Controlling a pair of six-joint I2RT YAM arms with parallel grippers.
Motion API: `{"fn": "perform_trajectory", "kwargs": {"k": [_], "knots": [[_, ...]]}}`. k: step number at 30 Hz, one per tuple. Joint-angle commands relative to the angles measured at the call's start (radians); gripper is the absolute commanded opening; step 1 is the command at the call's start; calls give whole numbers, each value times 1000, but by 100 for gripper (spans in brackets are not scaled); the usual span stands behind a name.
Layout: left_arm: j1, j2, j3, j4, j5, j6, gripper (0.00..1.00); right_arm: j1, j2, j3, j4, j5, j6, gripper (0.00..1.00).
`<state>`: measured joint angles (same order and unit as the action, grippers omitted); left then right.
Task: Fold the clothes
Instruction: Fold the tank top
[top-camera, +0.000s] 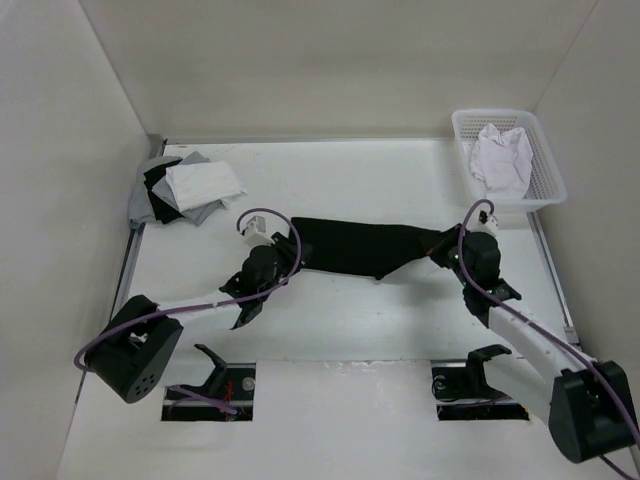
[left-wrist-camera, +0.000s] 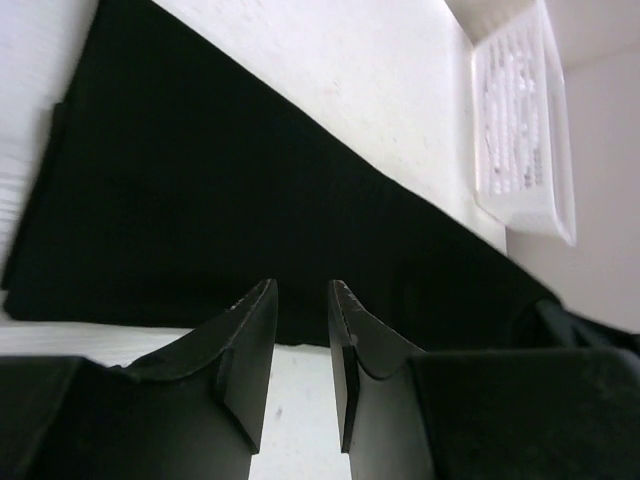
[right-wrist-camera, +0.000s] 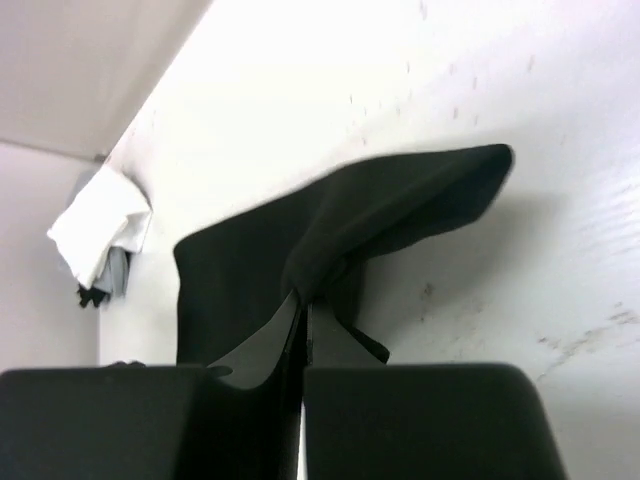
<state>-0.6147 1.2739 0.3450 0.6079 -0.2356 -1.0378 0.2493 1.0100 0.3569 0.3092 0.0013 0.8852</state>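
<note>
Right gripper (right-wrist-camera: 303, 312): pressed together, pinching a raised fold of the clothes (right-wrist-camera: 420, 195). Left gripper (left-wrist-camera: 300, 295): spread, with the clothes' edge directly beyond its tips.

Lab test cell: plain walls (top-camera: 300, 60), white table (top-camera: 350, 330).

Parts of the black clothes (top-camera: 360, 247) go unseen in all 3 views.
From above, the arms cover both its ends. The left wrist view cuts the cloth at the top edge, and the basket (left-wrist-camera: 525, 215) too, its contents indistinct. The right gripper (right-wrist-camera: 303, 310) hides the cloth's lower part with its own body; the far pile (right-wrist-camera: 100, 235) is too blurred to sort.
</note>
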Motion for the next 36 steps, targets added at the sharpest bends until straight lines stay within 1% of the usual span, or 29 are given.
{"fn": "perform_trajectory", "kwargs": {"k": [1,4,9,12,16,22,24,26,27,28,29,32,33,35,36], "knots": [[-45,10,52,93,-11,-22,26,-3,-102,101,-203,103,-136,0],[-56,7,54,95,-11,-22,26,56,-81,230,-295,123,-245,1],[-33,-67,5,89,-11,-34,26,228,86,407,-366,169,-371,1],[-4,-134,-37,76,-8,-38,26,351,232,528,-404,221,-442,1],[51,-234,-77,29,1,-42,26,472,450,713,-479,269,-500,1],[128,-364,-106,-40,15,-41,26,558,775,1012,-580,256,-528,2],[158,-395,-109,-66,25,-39,26,578,861,1105,-627,255,-528,7],[181,-406,-109,-74,33,-42,27,607,930,1180,-654,258,-519,24],[189,-406,-109,-76,36,-42,27,623,943,1198,-656,252,-517,32],[192,-401,-107,-76,38,-44,27,639,941,1202,-647,247,-516,38],[194,-392,-101,-70,38,-44,27,649,928,1197,-630,238,-516,40],[174,-331,-68,-50,30,-44,27,652,843,1121,-553,217,-506,42],[160,-299,-52,-34,30,-42,27,644,796,1064,-506,212,-494,42],[119,-221,-17,12,24,-34,27,599,733,980,-434,207,-467,42],[97,-176,1,35,21,-33,27,572,707,935,-399,194,-447,39]]}}
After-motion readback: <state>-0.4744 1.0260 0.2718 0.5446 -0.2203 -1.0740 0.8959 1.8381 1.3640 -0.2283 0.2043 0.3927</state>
